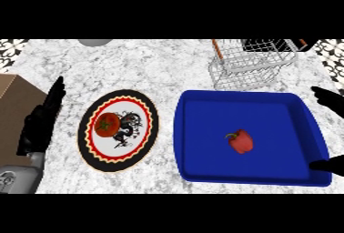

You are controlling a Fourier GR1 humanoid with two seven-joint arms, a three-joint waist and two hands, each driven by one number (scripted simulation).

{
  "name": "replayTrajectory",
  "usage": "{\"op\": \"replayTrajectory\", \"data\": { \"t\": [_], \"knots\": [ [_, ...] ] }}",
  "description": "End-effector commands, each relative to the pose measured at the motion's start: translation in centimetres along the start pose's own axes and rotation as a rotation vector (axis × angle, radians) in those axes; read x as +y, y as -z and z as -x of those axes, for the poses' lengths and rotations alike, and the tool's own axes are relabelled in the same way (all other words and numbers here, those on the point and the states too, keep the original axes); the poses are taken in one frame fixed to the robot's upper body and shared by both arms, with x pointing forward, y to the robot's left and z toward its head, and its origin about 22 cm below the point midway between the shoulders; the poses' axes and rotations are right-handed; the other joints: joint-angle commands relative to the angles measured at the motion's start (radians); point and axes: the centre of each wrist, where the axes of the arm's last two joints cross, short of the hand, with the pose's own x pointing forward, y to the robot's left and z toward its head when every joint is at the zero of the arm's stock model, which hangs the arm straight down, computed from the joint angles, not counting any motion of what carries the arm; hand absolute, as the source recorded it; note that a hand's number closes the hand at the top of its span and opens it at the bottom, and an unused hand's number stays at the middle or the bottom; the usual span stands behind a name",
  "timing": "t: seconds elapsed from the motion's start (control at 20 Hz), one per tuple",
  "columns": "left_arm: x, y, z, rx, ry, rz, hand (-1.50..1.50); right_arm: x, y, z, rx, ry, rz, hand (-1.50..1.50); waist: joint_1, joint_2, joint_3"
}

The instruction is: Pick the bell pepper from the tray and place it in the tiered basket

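Surface (168,59): white-grey speckled stone, patterned black-and-white tile showing at both far corners. Brown box edge (17,109) at left.

Blue tray (201,136) right of centre; red bell pepper (240,141) lies in it, near the middle, untouched. Wire tiered basket (252,63) stands just beyond the tray's far edge.

Round plate (118,129), red-yellow zigzag rim, left of the tray; tomato (107,125) on its left part.

Left robot hand (42,120): fingers straight, released, resting at left edge. Right robot hand (329,99): only dark tips visible at right edge, by the tray's right wall; cannot tell its state.
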Motion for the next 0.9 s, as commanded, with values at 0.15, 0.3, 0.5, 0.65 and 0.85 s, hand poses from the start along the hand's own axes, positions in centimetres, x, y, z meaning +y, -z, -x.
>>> {"op": "replayTrajectory", "data": {
  "t": [0.15, 0.3, 0.5, 0.65, 0.85],
  "knots": [
    [0.2, 0.0, -0.7, -0.013, -0.013, 0.014, 0.0, 2.2, 2.7, -6.0, 0.092, -0.112, -0.053, -1.5, 0.01, 0.002, 0.001],
    [-0.2, -0.1, 0.7, -0.008, -0.012, 0.024, 0.0, 0.3, 3.3, -8.4, 0.172, -0.14, -0.068, -1.5, 0.009, 0.002, 0.001],
    [-0.3, -0.4, 2.6, -0.013, 0.003, 0.005, 0.0, 3.9, 5.0, -7.6, 0.236, -0.135, -0.158, -1.5, 0.007, 0.004, 0.001],
    [-0.3, -0.2, -0.3, -0.005, -0.005, 0.002, 0.0, 6.8, 3.6, -7.4, 0.278, -0.171, -0.203, -1.5, 0.0, 0.0, 0.002],
    [-0.7, -0.5, 0.9, -0.009, 0.004, -0.006, 0.0, 7.0, 5.9, -6.9, 0.325, -0.216, -0.205, -1.5, 0.005, 0.002, 0.002]
  ]
}}
